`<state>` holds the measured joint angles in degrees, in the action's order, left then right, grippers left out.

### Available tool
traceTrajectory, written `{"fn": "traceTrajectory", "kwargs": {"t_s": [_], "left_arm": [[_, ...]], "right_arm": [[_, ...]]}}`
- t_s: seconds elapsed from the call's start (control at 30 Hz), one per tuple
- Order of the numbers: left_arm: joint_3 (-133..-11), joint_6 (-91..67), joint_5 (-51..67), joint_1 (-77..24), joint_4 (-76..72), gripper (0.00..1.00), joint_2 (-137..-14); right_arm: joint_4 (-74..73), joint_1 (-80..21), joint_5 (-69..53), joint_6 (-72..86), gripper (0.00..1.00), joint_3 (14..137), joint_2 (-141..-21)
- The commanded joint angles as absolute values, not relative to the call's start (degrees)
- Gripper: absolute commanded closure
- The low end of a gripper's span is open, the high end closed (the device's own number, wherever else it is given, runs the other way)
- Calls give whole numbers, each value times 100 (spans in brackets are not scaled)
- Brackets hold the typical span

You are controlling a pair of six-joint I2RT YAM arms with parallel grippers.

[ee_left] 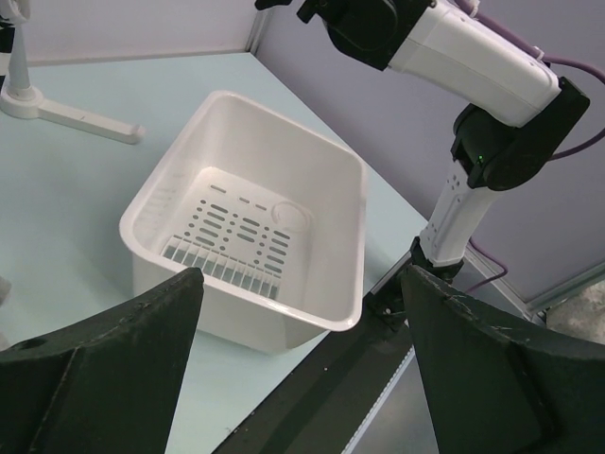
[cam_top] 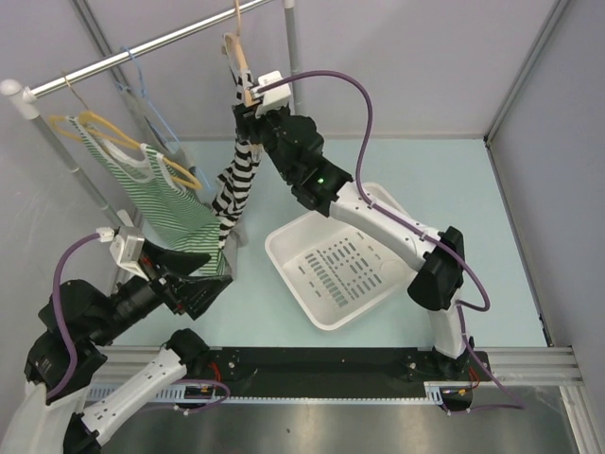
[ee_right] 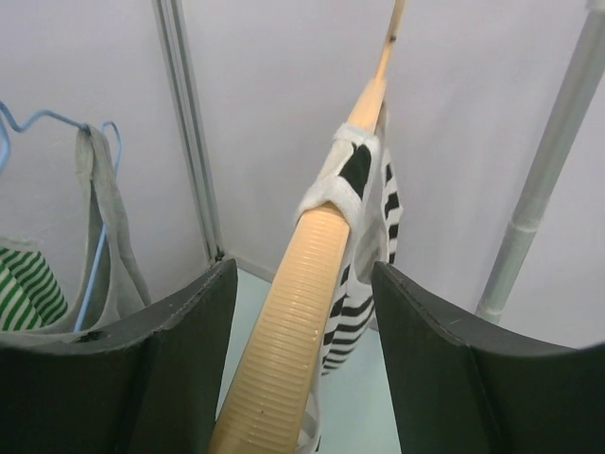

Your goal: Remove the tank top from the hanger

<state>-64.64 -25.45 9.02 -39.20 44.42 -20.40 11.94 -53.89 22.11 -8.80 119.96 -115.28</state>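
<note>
A black-and-white striped tank top [cam_top: 236, 184] hangs by both straps from a wooden hanger [cam_top: 238, 57] on the rail. My right gripper [cam_top: 248, 106] is up at one end of the hanger. In the right wrist view the ribbed hanger arm [ee_right: 293, 331] runs between the two fingers, and my right gripper [ee_right: 301, 268] is closed on it. One strap [ee_right: 345, 180] loops over the arm just beyond the fingertips. My left gripper [cam_top: 219, 270] is low at the left, open and holding nothing [ee_left: 302, 274].
A white perforated basket [cam_top: 284, 248] sits on the table between the arms, its rim [ee_left: 312, 142] in front of the left gripper. A green striped top [cam_top: 165, 194] on a yellow hanger hangs from the rail [cam_top: 142, 47]. A rack pole [ee_right: 548, 161] stands to the right.
</note>
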Motion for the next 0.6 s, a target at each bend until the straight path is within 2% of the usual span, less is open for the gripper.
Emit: {"fn": "traceTrajectory", "kwargs": {"t_s": [0.0,0.43,0.57], "left_arm": [[-6680,-2584,949,-3893,4149,9,-2241],[-7119,-2540,949,-3893,4061,8,-2513],[-7321,-2496,1010,-3885,4061,8,-2689]], "right_arm": [[1934,-5449,2092,-1107,100,12015,-10960],[3453,-5695,2091,-1836,100,11145,-10407],[3252,-5687,2100,-1925,100,11320,-10485]]}}
